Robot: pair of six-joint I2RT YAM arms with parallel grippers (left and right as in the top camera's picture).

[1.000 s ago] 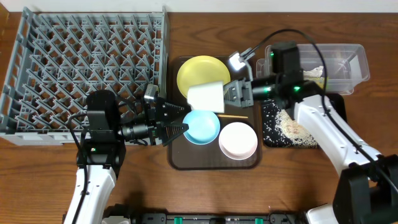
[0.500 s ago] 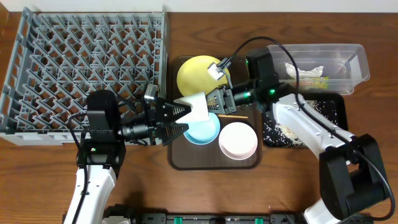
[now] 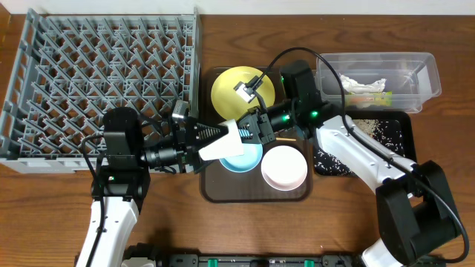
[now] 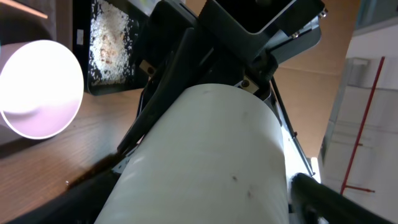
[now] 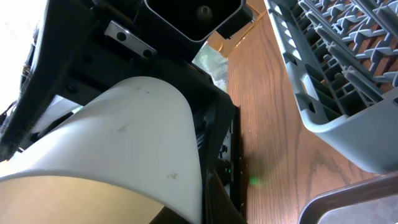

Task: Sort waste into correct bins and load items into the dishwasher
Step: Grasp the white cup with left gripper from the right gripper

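Observation:
The small pale cup [image 3: 226, 139] hangs on its side above the light blue bowl [image 3: 250, 158], between both grippers. My right gripper [image 3: 251, 127] is shut on its rim end. My left gripper [image 3: 220, 141] is open, its fingers on either side of the cup's other end; the cup fills the left wrist view [image 4: 205, 162] and the right wrist view [image 5: 124, 143]. The yellow-green plate [image 3: 237, 85] and white bowl [image 3: 284, 167] sit on the brown tray [image 3: 223, 189]. The wrapper [image 3: 369, 97] and tissue [image 3: 362, 84] lie in the clear tub [image 3: 415, 63]. Rice grains [image 3: 369, 127] lie on the black tray [image 3: 397, 148].
The grey dish rack [image 3: 104, 74] stands at the back left with nothing in it; its corner shows in the right wrist view [image 5: 336, 56]. A thin wooden chopstick [image 3: 286, 138] lies on the brown tray under the right arm.
My right gripper has carried the cup leftward and frontward from the plate's front edge, into the spread fingers of the left gripper. The left arm has stayed still.

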